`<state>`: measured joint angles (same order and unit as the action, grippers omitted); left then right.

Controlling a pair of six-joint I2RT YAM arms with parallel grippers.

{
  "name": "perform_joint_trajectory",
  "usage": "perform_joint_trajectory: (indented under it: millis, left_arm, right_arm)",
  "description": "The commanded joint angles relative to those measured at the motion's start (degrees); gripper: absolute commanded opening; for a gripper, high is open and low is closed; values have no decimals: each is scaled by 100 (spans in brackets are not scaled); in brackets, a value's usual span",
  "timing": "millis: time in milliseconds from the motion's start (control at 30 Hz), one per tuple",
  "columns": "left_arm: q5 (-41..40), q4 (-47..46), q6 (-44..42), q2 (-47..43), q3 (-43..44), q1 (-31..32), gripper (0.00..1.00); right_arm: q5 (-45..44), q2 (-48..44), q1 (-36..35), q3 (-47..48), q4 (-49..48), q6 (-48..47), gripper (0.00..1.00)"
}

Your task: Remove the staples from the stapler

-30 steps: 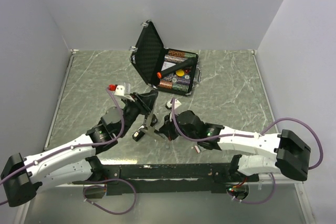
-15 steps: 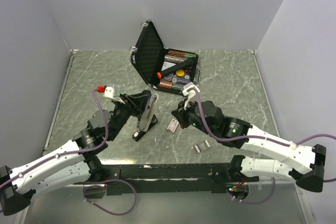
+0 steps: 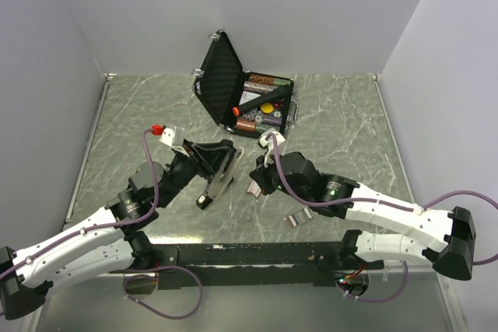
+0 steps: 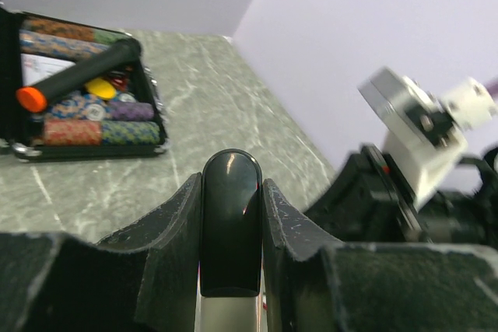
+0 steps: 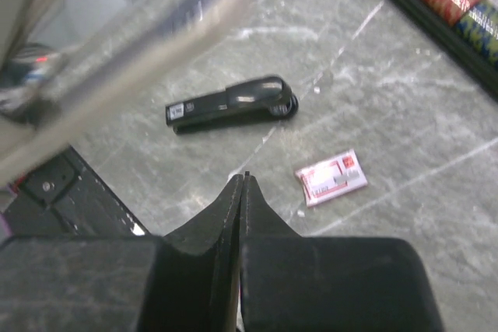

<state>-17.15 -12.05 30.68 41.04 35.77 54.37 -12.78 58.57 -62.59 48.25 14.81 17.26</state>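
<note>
- Stapler (image 5: 232, 105): held up in the air above the counter (image 3: 350, 130), a little left of centre and toward the near edge.
- Left end effector (image 4: 231, 211): pinches the glossy black upper arm across both flanks.
- Right end effector (image 5: 243, 186): fingers pressed together with nothing visible between them, poised above the counter between a separate black object and a small white and red box (image 5: 331, 178).
- Staples (image 3: 298, 218): short grey strips lie loose close to the near edge, right of centre. Whether any sit in the rail cannot be told.
- Handling, as judged: the stapler is rigid but hinged, and its polished shell is probably slippery, so a grip across the flanks suits it. Staple strips are light and snap apart easily, so they are best pinched along their long sides.
</note>
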Motion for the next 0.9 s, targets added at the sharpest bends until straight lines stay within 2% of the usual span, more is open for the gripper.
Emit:
perform_joint_trajectory:
  millis: [0,267,400,633,867]
  left_arm:
    - [835,-447,166,-140,440,12,1]
    - [1372,-842,395,-166,290,12,1]
    - [1477,-930,430,-105,282,12,1]
    - [1828,-1237,492,80,211,12,1]
    - [2654,-1510,492,106,176,21,1]
  right_arm:
    - [134,58,220,193,-672,-117,0]
    - [618,199,370,317,-1330,-91,0]
    - [1170,85,370,387,-1646,-12,0]
    - [2234,67,370,703,-1665,32,0]
    - [2665,-205,379,738,-1701,-319,0]
